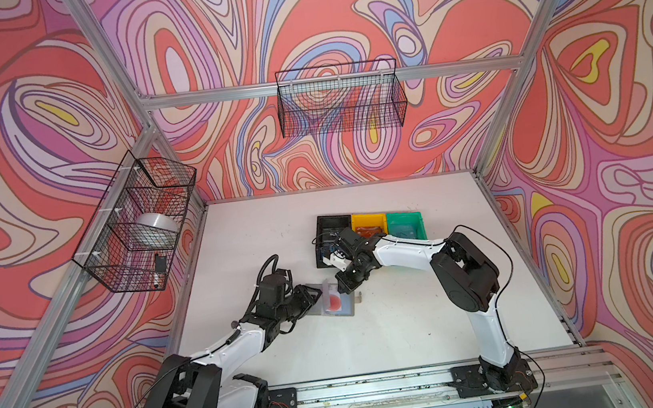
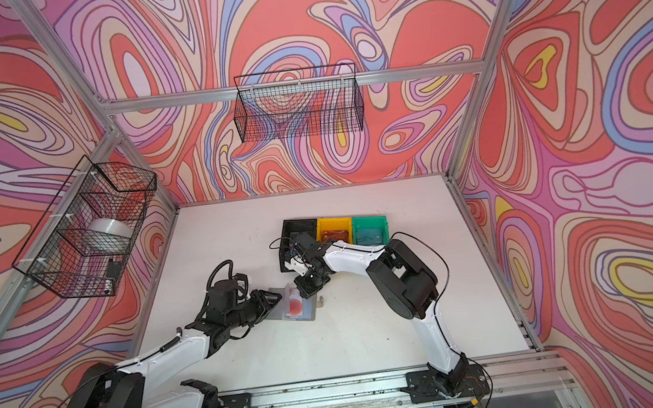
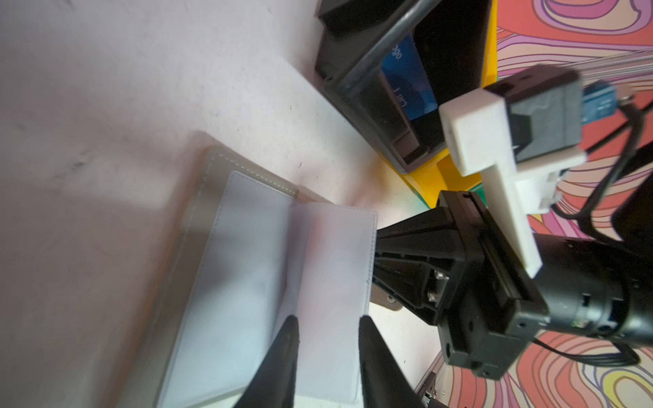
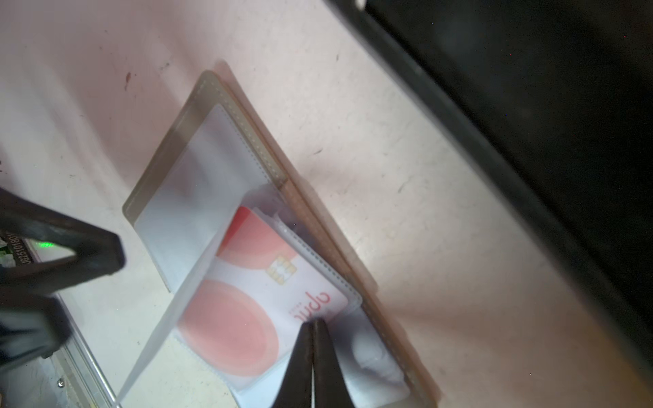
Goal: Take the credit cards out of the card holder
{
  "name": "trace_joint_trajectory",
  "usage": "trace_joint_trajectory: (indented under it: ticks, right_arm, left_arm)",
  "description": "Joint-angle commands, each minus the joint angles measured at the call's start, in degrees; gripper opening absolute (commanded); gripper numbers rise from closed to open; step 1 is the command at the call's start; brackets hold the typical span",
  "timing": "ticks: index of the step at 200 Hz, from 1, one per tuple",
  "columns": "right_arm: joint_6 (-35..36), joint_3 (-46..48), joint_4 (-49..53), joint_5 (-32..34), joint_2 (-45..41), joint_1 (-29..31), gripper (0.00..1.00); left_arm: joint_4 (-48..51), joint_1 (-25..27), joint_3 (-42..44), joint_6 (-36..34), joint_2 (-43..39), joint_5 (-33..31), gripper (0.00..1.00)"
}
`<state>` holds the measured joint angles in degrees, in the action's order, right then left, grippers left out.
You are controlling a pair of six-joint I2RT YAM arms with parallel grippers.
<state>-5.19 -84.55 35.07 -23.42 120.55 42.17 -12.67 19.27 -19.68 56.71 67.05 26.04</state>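
Right gripper (image 4: 312, 322) pressing together at pale card (image 4: 254, 300) edge; left gripper (image 3: 328, 319) standing spread astride sleeve (image 3: 332, 254); unpinned card holder (image 4: 178, 141) risking dragging.

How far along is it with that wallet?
Done: blue card in the black bin, dark red card in the yellow bin. In hand: closed right fingers at the pale card inside the open card holder, left fingers around a sleeve. Left: pulling that card out.

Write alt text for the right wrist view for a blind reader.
The right gripper, jaws closed, sits at the edge of the pale card with red circles, which lies in a clear sleeve of the open grey card holder on the white table. A black bin stands beyond it.
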Motion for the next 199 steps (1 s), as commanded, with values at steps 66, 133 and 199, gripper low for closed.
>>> trace_joint_trajectory:
  ticks: [66,133,199]
  right_arm:
    - [0.1,-0.6,0.5,-0.3,1.3,1.5,0.06]
    - [0.4,-5.3,2.5,-0.4,2.7,3.3,0.07]
    - [0.1,-4.8,0.3,-4.1,2.8,3.4,0.07]
  left_arm:
    - [7.1,-0.6,-1.5,-0.7,-3.4,2.3,0.32]
    - [10.4,-0.6,-1.3,-1.2,-6.4,0.6,0.32]
    - [11.8,-0.6,-2.3,-1.0,-8.5,0.9,0.32]
